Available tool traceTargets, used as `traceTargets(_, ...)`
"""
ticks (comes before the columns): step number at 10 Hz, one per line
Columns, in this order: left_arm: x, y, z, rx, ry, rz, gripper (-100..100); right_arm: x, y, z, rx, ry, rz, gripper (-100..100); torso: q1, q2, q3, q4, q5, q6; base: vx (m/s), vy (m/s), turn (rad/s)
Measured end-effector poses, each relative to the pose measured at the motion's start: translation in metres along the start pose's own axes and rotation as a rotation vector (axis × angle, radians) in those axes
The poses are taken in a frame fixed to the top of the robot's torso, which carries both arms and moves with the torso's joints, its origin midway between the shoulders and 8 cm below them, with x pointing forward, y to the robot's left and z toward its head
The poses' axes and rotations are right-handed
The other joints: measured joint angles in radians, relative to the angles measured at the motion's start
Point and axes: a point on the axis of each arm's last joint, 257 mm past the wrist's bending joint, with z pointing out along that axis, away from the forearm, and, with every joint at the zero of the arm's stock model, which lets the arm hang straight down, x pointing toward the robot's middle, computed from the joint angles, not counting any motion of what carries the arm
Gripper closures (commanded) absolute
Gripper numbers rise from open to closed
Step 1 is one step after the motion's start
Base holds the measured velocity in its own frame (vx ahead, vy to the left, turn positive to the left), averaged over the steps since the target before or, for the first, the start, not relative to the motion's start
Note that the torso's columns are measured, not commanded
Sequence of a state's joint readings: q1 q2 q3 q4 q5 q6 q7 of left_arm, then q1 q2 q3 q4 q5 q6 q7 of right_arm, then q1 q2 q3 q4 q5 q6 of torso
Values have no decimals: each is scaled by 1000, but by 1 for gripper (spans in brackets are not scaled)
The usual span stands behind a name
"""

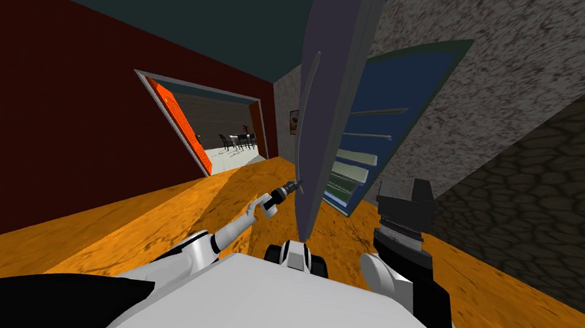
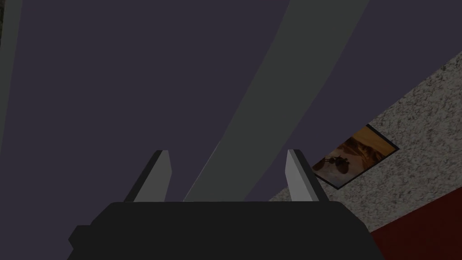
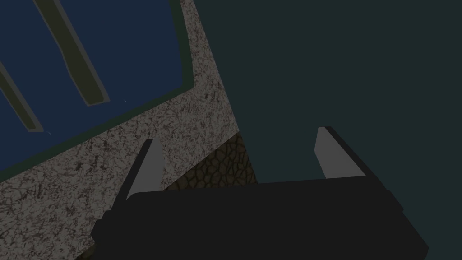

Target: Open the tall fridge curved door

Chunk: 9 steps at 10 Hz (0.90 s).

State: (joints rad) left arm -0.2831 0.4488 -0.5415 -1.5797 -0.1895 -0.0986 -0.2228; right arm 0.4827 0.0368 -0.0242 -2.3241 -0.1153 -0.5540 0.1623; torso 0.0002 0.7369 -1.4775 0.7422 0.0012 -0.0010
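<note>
Looks mostly done, with the tall fridge door (image 1: 332, 77) standing edge-on straight ahead, well clear of the shelves (image 1: 353, 170), the left gripper (image 1: 294, 186) spread wide astride its grey handle (image 2: 288, 81) without clamping, the right gripper (image 1: 405, 192) wide and idle, only withdrawal seemingly left.

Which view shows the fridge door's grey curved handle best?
Left wrist view: the grey curved handle runs as a broad band across the dark purple door, passing through the open left gripper. Head view shows it as a thin sliver on the door's edge. Right wrist view faces the fridge's blue interior.
</note>
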Motion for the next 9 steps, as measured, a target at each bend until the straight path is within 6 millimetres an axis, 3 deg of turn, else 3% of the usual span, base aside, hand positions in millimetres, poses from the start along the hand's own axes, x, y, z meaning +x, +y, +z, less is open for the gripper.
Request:
traceTargets(1, 0, 1, -1, -1, 0, 4, 100, 0, 0, 0, 0, 0, 0, 0, -13, 1, 1, -2, -4, 2, 56, 217, -66)
traceTargets(4, 13, -11, -6, 29, 31, 2, 100, 0, 0, 0, 0, 0, 0, 0, 2, -5, -3, -2, 0, 2, 75, 226, -52)
traceTargets(9, 28, -31, -14, 87, 73, -2, 100, 0, 0, 0, 0, 0, 0, 0, -1, -9, -5, -1, -1, 3, 68, 231, -55)
